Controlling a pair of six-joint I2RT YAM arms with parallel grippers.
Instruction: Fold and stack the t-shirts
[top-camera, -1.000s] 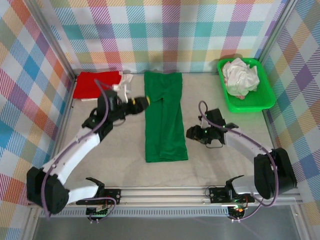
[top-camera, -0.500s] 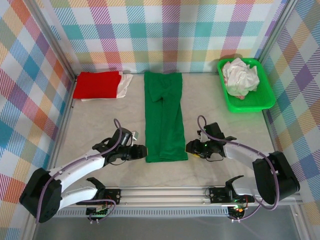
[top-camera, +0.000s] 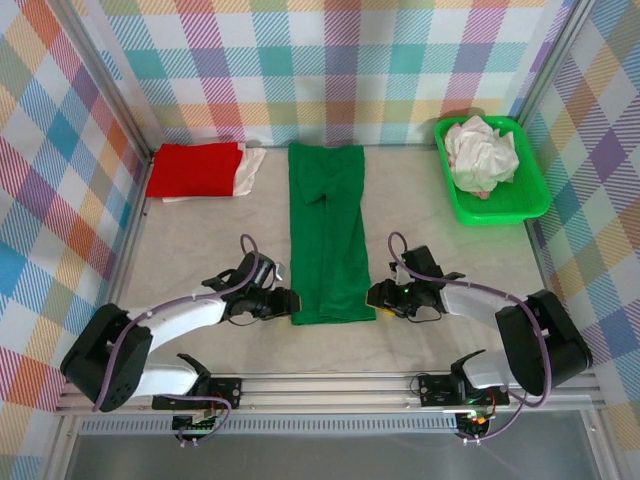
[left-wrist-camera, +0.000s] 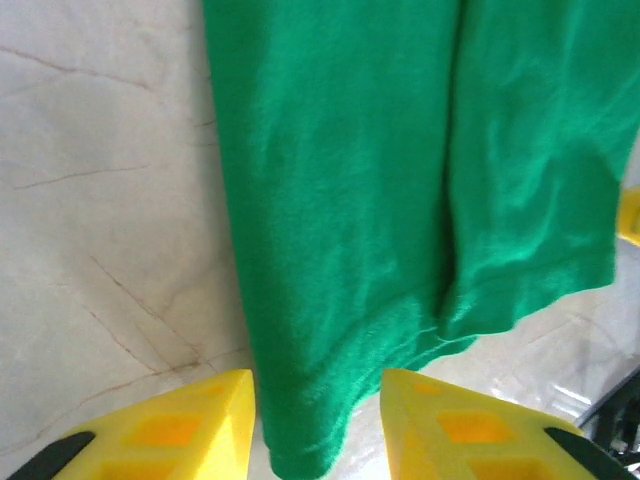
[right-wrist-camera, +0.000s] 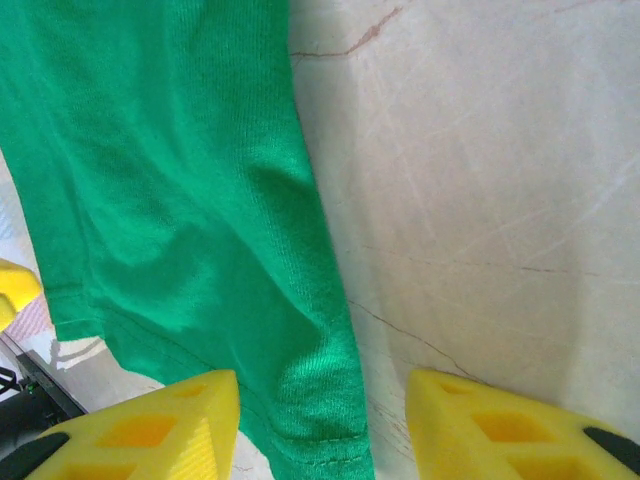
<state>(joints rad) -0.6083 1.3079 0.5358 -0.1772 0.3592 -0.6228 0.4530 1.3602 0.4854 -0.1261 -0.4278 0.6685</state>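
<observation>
A dark green t-shirt (top-camera: 328, 230) lies folded into a long strip down the middle of the table. My left gripper (top-camera: 290, 300) is low at its near left corner. In the left wrist view the corner of the green t-shirt (left-wrist-camera: 400, 150) lies between the yellow fingers (left-wrist-camera: 180, 430) of the open left gripper (left-wrist-camera: 318, 430). My right gripper (top-camera: 375, 297) is at the near right corner. There the green t-shirt (right-wrist-camera: 170, 180) reaches into the open right gripper (right-wrist-camera: 322, 430), closer to its left finger (right-wrist-camera: 150, 430). A folded red t-shirt (top-camera: 195, 168) lies at the back left on a white t-shirt (top-camera: 250, 170).
A bright green tray (top-camera: 535, 195) at the back right holds crumpled white t-shirts (top-camera: 480, 150). Checked walls close in the back and both sides. Bare table (top-camera: 200, 240) lies between the red t-shirt and the left arm, and more to the right (top-camera: 450, 240) of the green strip.
My left arm swung from the back, near the red t-shirt, down to the green t-shirt's near left corner, and its jaws narrowed. The right gripper crept in to the near right corner.
</observation>
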